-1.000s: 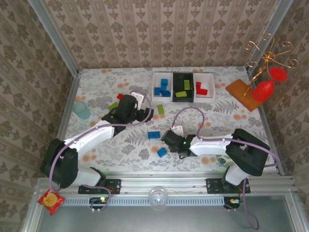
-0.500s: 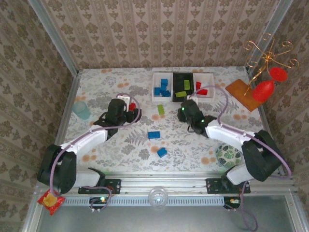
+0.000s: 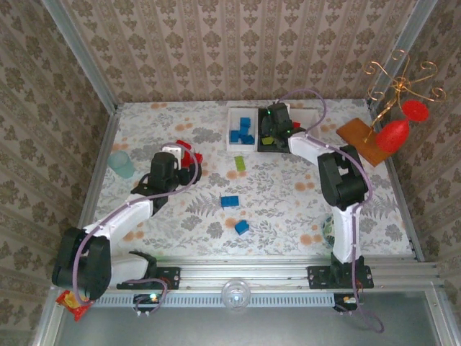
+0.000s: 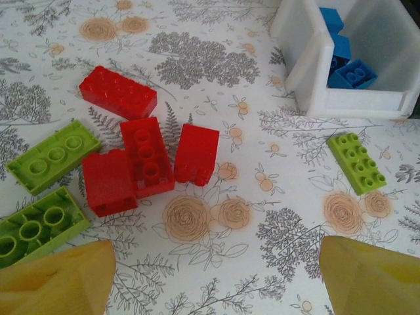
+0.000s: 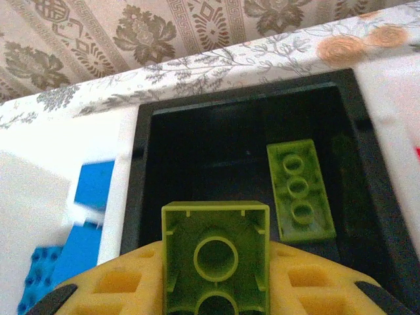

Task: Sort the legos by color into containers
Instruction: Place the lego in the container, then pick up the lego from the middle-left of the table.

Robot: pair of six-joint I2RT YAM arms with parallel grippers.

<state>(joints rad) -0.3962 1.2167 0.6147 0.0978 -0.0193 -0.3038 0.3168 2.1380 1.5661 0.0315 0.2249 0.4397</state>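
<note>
We were partway: our right hand gripped a lime brick over the black bin; our left hand, released, hovered above red bricks; blue strays lay nearer.

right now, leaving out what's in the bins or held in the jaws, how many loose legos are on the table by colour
red legos: 4
lime green legos: 3
blue legos: 2
total: 9
</note>
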